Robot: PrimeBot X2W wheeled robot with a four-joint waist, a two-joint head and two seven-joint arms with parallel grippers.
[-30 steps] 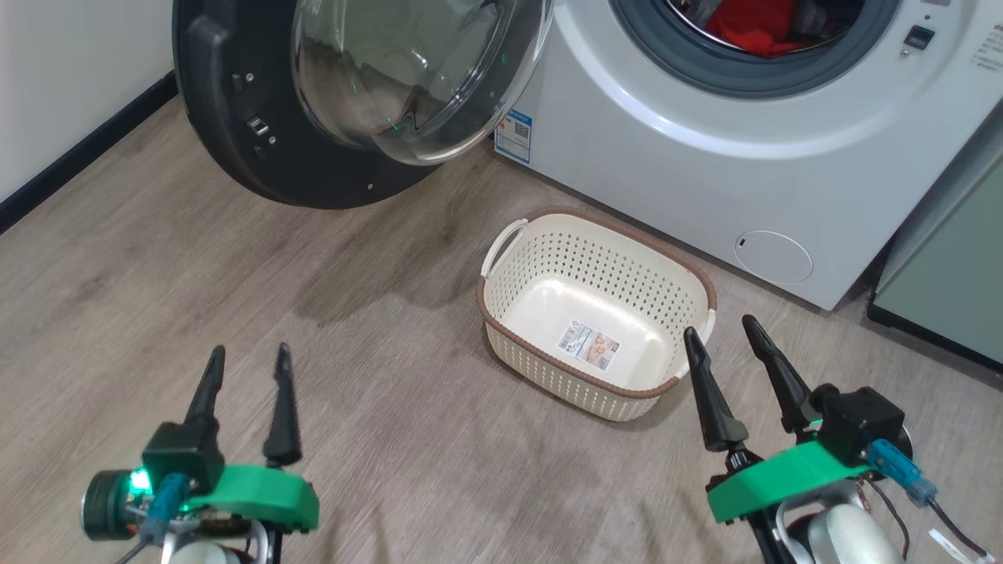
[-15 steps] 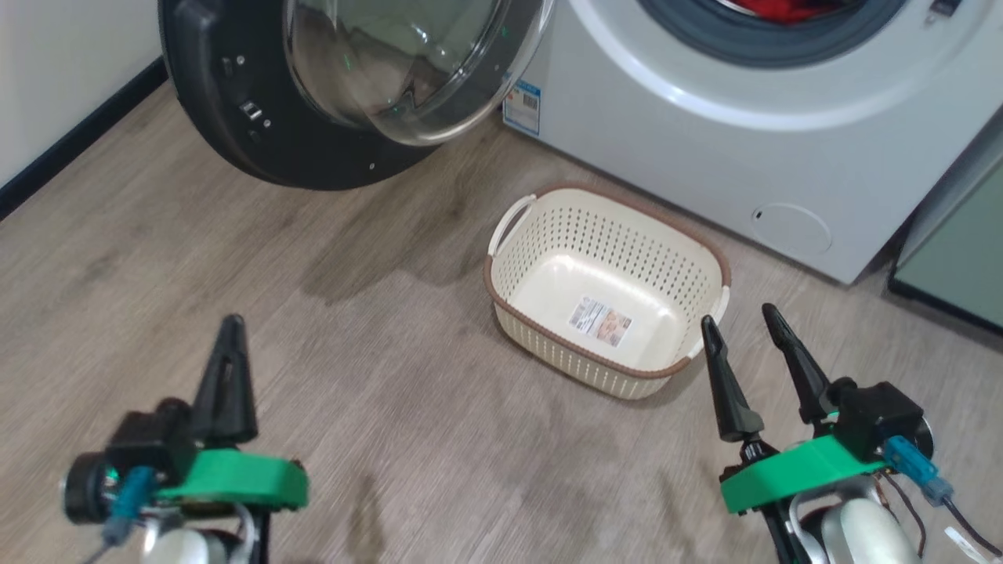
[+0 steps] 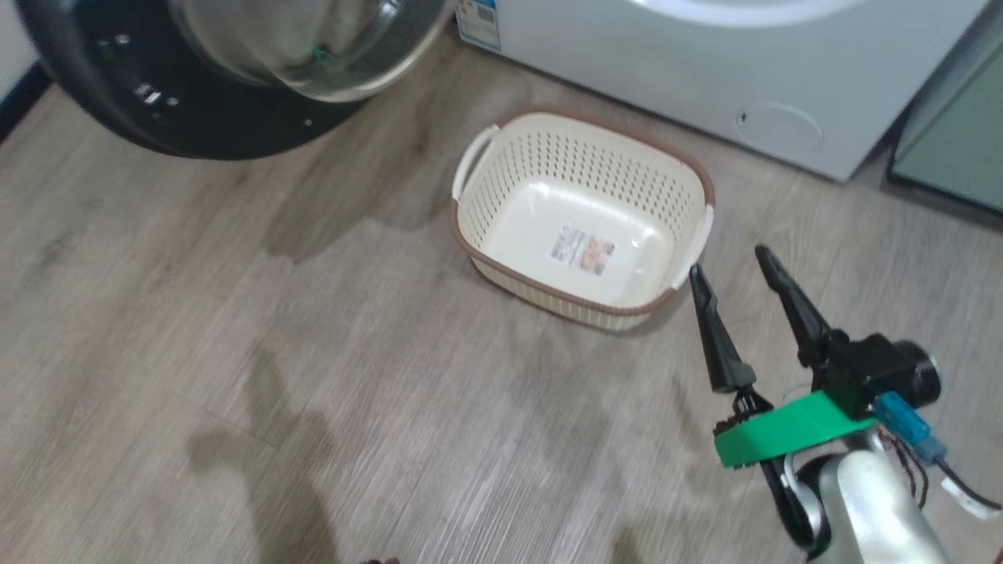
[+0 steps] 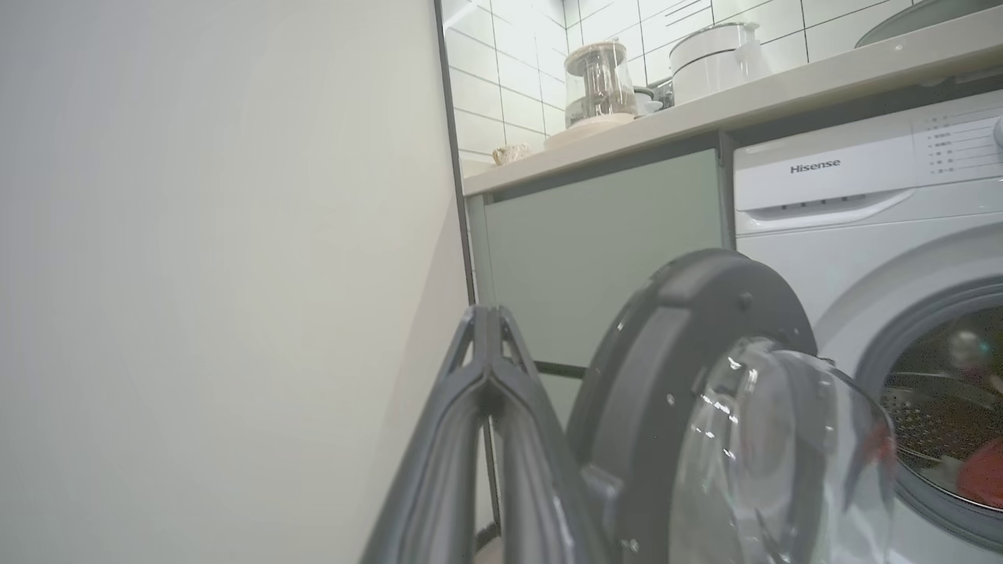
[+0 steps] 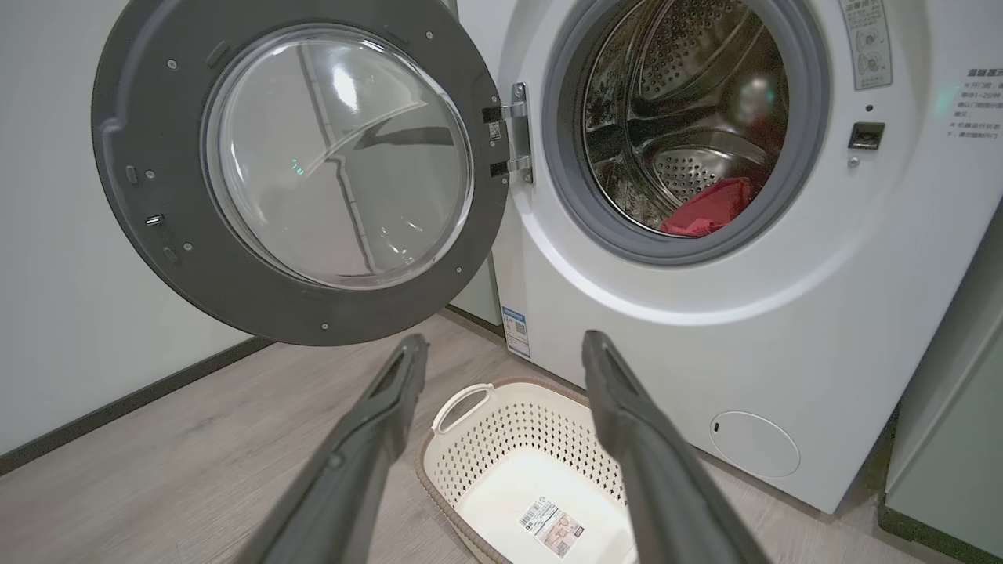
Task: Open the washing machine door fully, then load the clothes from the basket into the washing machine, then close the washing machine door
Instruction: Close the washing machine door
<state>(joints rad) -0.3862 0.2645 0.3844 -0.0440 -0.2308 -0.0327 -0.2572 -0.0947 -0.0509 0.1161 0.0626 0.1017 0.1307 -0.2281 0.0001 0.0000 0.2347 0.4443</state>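
The washing machine door (image 5: 145, 235) stands swung open to the left of the washing machine (image 5: 783, 329). The red clothes (image 5: 705, 211) lie in the steel drum. The cream basket (image 3: 581, 163) sits on the floor in front of the machine, with just a label inside. My right gripper (image 3: 727, 261) hovers open and holds nothing, just right of the basket's near corner. In the right wrist view, the right gripper (image 5: 503, 342) points over the basket (image 5: 509, 435) toward the machine. My left gripper (image 4: 487, 315) is shut on nothing, raised beside the door (image 4: 674, 345), with the clothes (image 4: 983, 474) visible past it.
A pale wall (image 4: 219, 274) runs close on the left. Pale green cabinets (image 4: 603, 251) stand behind the open door and another (image 3: 956, 149) right of the machine. A counter (image 4: 705, 117) above carries kitchen jars. Wood floor (image 3: 313, 376) spreads left of the basket.
The left gripper went from open to shut with nothing in it and has gone out of the head picture. The head camera has tipped downward. The right gripper stays open.
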